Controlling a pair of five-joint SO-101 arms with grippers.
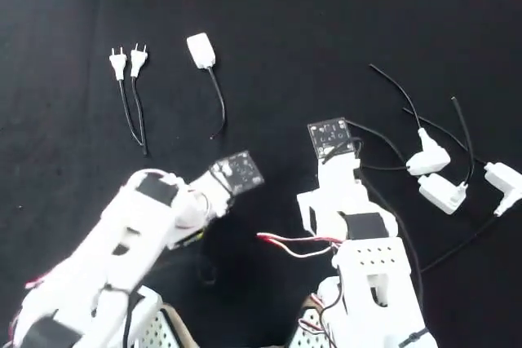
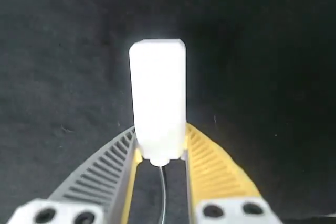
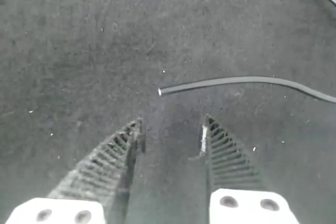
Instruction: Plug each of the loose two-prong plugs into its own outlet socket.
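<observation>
My left gripper is shut on a white outlet socket, which stands up between the fingers with its thin black cord running back toward the wrist. In the high view that arm's wrist hangs over the cloth at centre left. Two loose two-prong plugs lie side by side at the far left. Another white socket rests to their right. My right gripper is open just above the black cloth, holding nothing. A black cord end lies a little beyond its fingertips.
Three white plug or socket pieces with tangled black cords lie at the right of the table. The right arm's wrist sits near the middle. A black cloth covers the table.
</observation>
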